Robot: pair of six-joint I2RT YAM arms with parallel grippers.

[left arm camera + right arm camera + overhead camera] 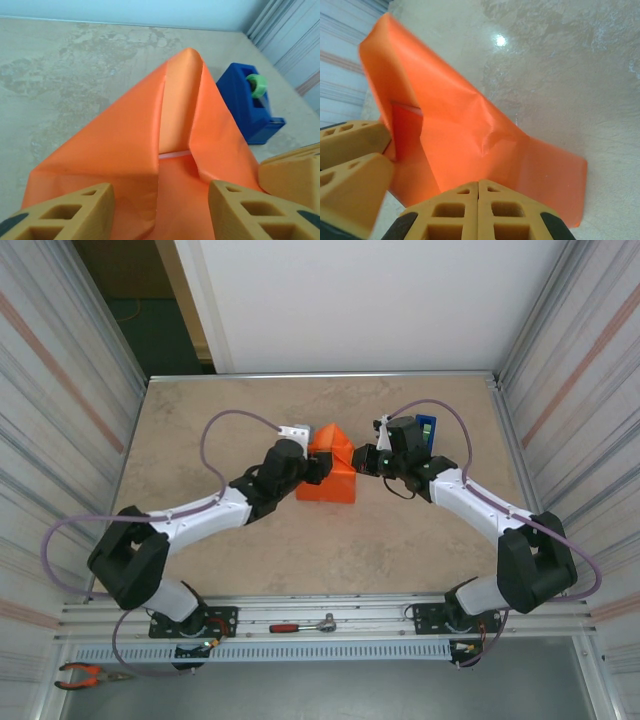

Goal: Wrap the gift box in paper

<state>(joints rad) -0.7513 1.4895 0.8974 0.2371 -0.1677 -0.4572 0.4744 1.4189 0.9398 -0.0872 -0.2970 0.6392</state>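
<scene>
Paper (333,472) lying at table (230,400) centre, tented over box, box itself hidden. Main wrap looking done by judgement; end flaps standing up in peaked fold, not yet pressed flat. Left gripper (159,210) straddling flap base, jaws standing apart, not pinching. Right gripper (479,210) closed tight beside peak, nothing seen between fingers. Likely remaining: flattening ends, taping; blue tape dispenser (247,107) sitting just beside paper.
</scene>
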